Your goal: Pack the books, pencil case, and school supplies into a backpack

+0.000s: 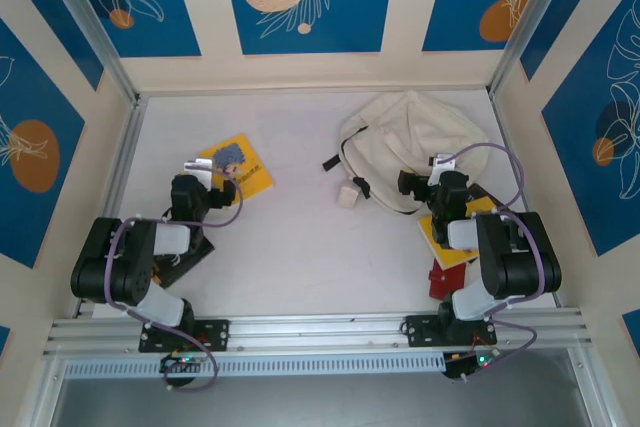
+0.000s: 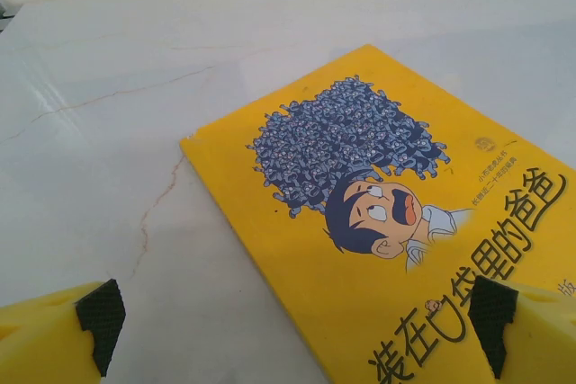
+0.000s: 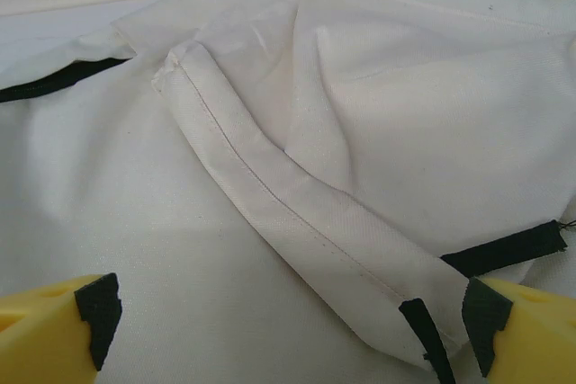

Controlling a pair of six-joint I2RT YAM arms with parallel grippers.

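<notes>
A yellow book (image 1: 238, 164) with a grey-blue picture lies flat on the table at the left; it is also in the left wrist view (image 2: 387, 222). My left gripper (image 1: 212, 179) hovers over its near corner, open (image 2: 297, 321), with nothing between its pads (image 2: 99, 317). The cream-white backpack (image 1: 415, 137) lies slumped at the back right. My right gripper (image 1: 425, 185) is at its near edge, open (image 3: 288, 312) above a folded fabric seam (image 3: 297, 204) of the backpack, beside a dark strap (image 3: 504, 249). A second yellow book (image 1: 440, 239) lies under the right arm.
A black book (image 1: 192, 252) lies under the left arm. A red item (image 1: 440, 280) sits by the right arm's base. A small white tag (image 1: 347, 197) and dark straps (image 1: 335, 160) trail left of the backpack. Walls enclose the table on three sides.
</notes>
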